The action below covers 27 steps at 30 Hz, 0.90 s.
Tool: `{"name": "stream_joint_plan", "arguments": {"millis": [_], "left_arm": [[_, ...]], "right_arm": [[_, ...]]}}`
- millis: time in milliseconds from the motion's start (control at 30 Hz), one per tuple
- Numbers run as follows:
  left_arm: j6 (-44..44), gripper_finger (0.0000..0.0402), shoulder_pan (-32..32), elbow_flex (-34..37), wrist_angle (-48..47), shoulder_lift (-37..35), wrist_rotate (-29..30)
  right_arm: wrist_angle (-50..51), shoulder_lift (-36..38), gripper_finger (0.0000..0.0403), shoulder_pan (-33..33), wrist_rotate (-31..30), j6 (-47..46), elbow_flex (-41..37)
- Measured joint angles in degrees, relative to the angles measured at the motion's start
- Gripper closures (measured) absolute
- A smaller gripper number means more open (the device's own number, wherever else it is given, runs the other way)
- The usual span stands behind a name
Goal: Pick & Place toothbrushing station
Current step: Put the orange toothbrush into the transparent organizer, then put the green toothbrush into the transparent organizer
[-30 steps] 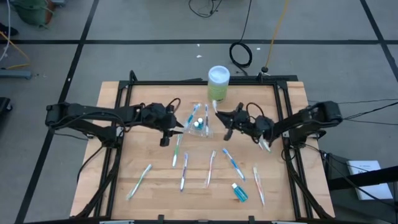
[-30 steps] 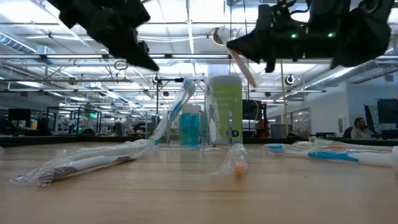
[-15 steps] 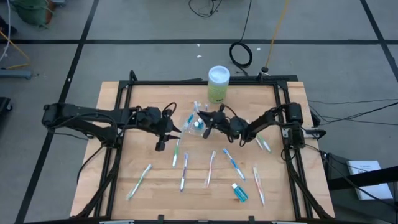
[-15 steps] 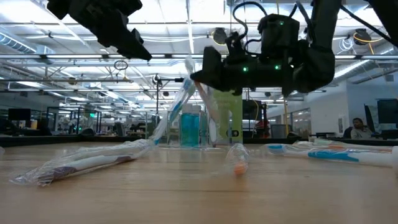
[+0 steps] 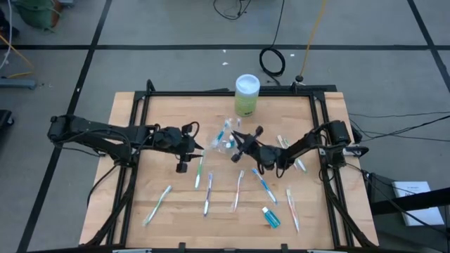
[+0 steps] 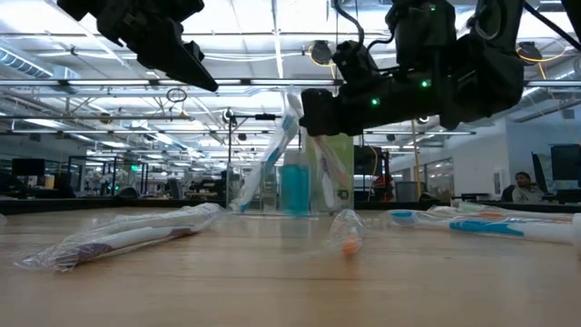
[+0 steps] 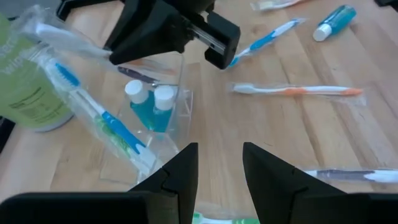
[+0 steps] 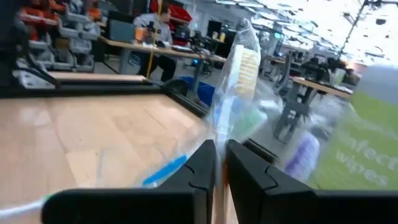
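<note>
The wooden bench (image 5: 140,204) has bare board along its left edge and in the back left corner; the front half is strewn with wrapped toothbrushes (image 5: 239,190) and a small blue tube (image 5: 271,217), so little open room lies there. A green canister with a white lid (image 5: 247,94) stands at the back edge, just behind the middle.

The toothbrushing station (image 5: 225,139) sits near the bench's middle, just in front of the canister. Its clear walls all but vanish against the wood; from above I make it out mostly by the blue bottles (image 7: 149,106) and the bagged brushes (image 7: 93,118) leaning in it. In the low view it shows as a blue bottle and slanting brushes (image 6: 289,177) before the canister.

The left gripper (image 5: 184,160) hangs just left of the station, apart from it, its fingers (image 7: 180,177) spread with nothing between them. The right gripper (image 5: 238,149) is right beside the station's right side, its fingers (image 8: 202,165) nearly together with a thin slit between. Its own view shows a wrapped brush (image 8: 239,81) close ahead, blurred; I cannot tell whether the fingers pinch it or the holder's wall
</note>
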<state>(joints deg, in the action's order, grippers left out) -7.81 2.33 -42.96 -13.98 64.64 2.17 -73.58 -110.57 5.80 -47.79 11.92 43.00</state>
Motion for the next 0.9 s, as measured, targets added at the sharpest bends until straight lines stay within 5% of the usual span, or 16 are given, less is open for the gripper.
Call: {"name": "stream_joint_plan", "arguments": {"millis": [200, 400, 667, 900], "left_arm": [[0.9, 0.027, 0.0, 0.0, 0.1, 0.0, 0.5], [1.0, 0.027, 0.0, 0.0, 0.5, 0.0, 0.5], [1.4, 0.027, 0.0, 0.0, 0.6, 0.0, 0.6], [5.1, 0.027, 0.0, 0.0, -0.5, 0.0, 0.6]], "right_arm": [[2.0, 0.0, 0.0351, 0.9, -1.5, -0.9, 0.0], [2.6, 0.0, 0.0339, 2.3, -15.4, -11.4, 0.0], [9.6, 0.0, 0.0314, 5.1, -15.5, -16.2, 0.0], [11.8, 0.0, 0.0275, 7.3, -25.0, -12.8, 0.0]]}}
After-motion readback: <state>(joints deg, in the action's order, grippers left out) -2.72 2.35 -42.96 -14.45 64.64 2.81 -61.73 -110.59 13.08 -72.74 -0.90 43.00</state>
